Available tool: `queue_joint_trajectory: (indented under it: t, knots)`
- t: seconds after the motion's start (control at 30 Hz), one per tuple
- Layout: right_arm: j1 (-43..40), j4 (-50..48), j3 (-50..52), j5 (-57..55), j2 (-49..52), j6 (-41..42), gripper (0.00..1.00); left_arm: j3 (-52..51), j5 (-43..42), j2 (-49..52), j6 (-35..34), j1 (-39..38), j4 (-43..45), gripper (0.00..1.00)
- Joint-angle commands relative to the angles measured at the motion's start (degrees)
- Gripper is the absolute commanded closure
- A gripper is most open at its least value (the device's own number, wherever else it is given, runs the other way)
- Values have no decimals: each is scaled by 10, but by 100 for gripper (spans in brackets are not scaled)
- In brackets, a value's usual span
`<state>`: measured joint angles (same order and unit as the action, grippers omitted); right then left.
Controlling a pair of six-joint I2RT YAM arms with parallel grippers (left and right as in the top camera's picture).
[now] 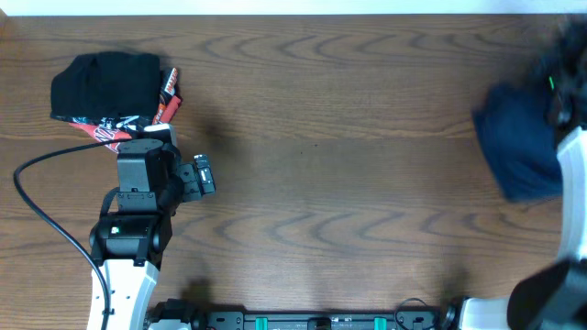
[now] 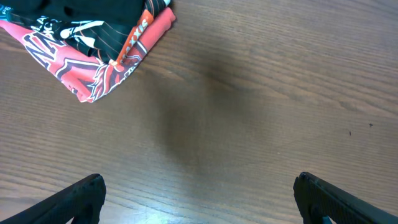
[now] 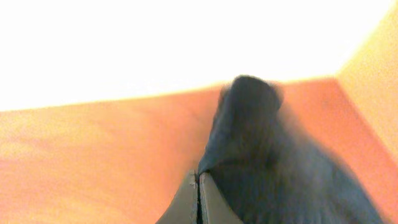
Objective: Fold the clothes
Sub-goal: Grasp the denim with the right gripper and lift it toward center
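Observation:
A dark navy-blue garment (image 1: 518,147) hangs bunched at the table's far right. My right gripper (image 1: 561,105) is blurred in the overhead view. In the right wrist view its fingers (image 3: 199,179) are shut on an edge of the navy cloth (image 3: 280,162), which drapes away to the right. My left gripper (image 1: 151,137) is at the left of the table. In the left wrist view its fingers (image 2: 198,183) are wide open and empty over bare wood.
A folded black garment with a red and white print (image 1: 105,87) lies at the table's far left, just beyond my left gripper, and shows in the left wrist view (image 2: 93,37). A black cable (image 1: 37,183) loops left of the left arm.

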<state>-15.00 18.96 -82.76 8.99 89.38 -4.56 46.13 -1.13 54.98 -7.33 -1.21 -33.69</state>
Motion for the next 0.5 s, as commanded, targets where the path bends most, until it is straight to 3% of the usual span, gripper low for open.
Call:
queue_joint_trajectory:
  t: [0.0,0.1,0.2,0.47]
  knots:
    - [125,40,-74,187,-35,-77,99,12,-2,0,-3,3,-2,2]
    - [224,102,-81,181,-34,-155,99,12,-2,0,-3,3,-1,2]
    - [303,137,-73,134,-19,-178,99,12,-2,0,-3,3,-1,2]
    - [374,144,-63,-15,3,-159,99,12,-2,0,-3,3,-1,2]
